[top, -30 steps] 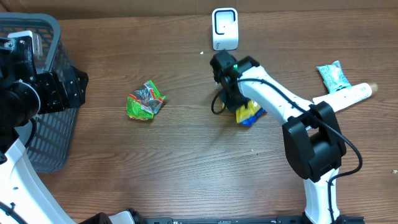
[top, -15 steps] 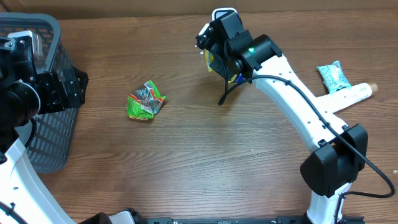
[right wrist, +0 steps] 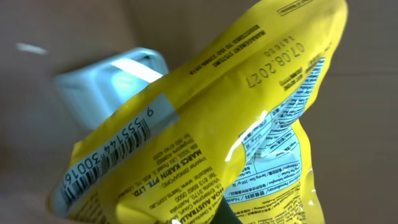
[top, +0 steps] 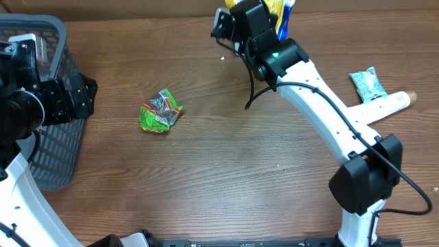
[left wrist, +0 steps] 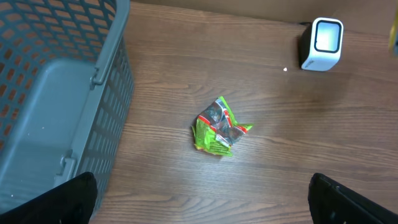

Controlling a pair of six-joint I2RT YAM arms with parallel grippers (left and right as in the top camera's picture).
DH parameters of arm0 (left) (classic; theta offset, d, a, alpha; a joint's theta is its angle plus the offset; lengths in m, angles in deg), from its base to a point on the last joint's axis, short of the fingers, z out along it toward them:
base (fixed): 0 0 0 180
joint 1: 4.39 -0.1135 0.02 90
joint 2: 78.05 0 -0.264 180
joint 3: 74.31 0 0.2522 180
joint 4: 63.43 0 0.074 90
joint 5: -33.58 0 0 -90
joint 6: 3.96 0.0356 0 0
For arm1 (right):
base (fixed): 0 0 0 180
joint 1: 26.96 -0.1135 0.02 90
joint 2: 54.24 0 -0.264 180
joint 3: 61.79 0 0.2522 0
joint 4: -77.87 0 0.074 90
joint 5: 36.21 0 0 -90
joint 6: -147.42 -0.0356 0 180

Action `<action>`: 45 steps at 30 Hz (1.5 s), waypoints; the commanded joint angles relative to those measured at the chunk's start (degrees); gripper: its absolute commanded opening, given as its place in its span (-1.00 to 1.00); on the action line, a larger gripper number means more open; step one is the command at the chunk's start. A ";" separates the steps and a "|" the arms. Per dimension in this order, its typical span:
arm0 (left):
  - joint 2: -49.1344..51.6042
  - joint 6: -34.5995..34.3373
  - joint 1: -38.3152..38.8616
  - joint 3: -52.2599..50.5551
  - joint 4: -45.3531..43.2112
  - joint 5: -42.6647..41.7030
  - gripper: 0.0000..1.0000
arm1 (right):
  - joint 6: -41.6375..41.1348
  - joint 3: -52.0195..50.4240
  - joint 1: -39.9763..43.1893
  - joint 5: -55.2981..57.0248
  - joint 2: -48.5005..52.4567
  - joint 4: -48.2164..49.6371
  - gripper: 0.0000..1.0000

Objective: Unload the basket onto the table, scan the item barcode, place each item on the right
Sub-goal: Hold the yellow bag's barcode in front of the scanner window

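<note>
Status: pick was done, scan not confirmed.

- Right gripper (top: 269, 15) was clamped shut on the yellow packet (right wrist: 205, 130), lifted clear of the table (top: 226, 178) at the far edge.
- Scanner (left wrist: 323, 42) sat just beyond the packet as seen from that wrist, partly hidden behind it. In the overhead view the arm covered it.
- Barcode (right wrist: 106, 163) was on the packet face turned toward the wrist camera, low and to one side of the grip. My read is the code side may have pointed away from the scanner window. Can't tell for sure, the scanner was blurred there.
- No visible sign of a successful read.
- Left gripper (left wrist: 200, 186) was wide open and empty, parked beside the basket (top: 41, 103). The green wrapper (left wrist: 219, 126) lay on the table ahead of it, untouched.
- Teal sachet (top: 367, 84) and white tube (top: 387, 104) lay well off to the right arm's outer side.

Left to do, as I judge it: get the barcode square to the window, likely a wrist roll, then confirm the read.
</note>
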 commanded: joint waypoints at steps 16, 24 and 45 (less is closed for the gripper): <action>0.09 0.81 -0.48 -0.15 -0.09 -0.79 0.99 | 31.19 1.55 6.21 10.38 21.77 41.20 -0.92; 0.09 0.83 -0.48 -0.15 -0.09 -0.79 0.99 | 37.05 1.55 6.14 5.51 25.38 44.46 -0.92; 0.09 0.81 -0.48 -0.15 -0.09 -0.79 0.99 | 41.29 1.55 6.14 1.60 25.79 45.88 -0.92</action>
